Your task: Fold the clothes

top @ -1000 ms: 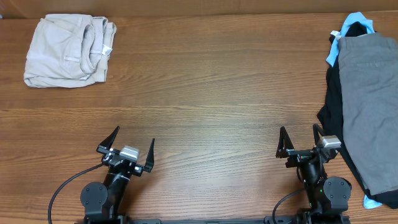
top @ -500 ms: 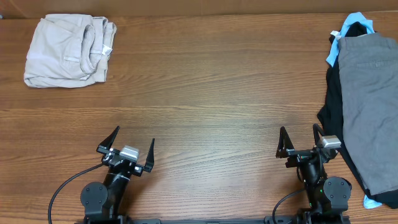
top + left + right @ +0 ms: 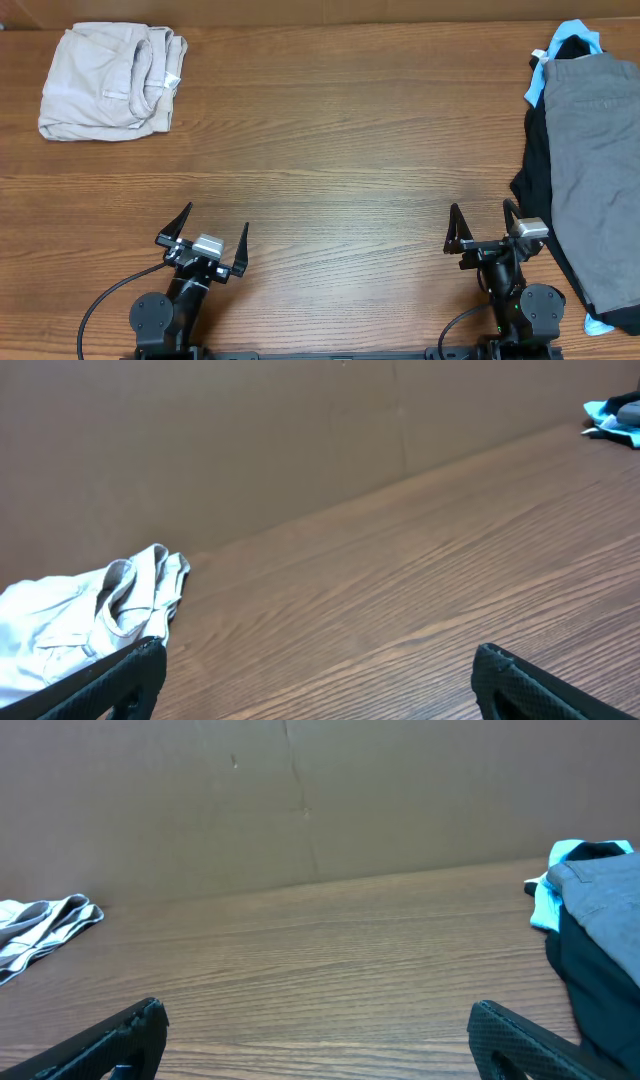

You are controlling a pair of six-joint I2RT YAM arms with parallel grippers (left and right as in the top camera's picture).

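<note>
The grey shorts [image 3: 598,170] lie flat at the table's right edge, on top of a black garment [image 3: 538,170] with light-blue cloth [image 3: 565,35]. The shorts also show at the right of the right wrist view [image 3: 605,890]. My left gripper [image 3: 213,228] is open and empty near the front edge at the left. My right gripper [image 3: 482,222] is open and empty near the front edge, just left of the pile. In both wrist views the fingertips stand wide apart over bare wood [image 3: 318,670] [image 3: 318,1025].
A pale beige folded garment [image 3: 110,80] lies at the far left corner; it also shows in the left wrist view [image 3: 80,620]. A brown cardboard wall [image 3: 300,800] stands behind the wooden table [image 3: 330,150].
</note>
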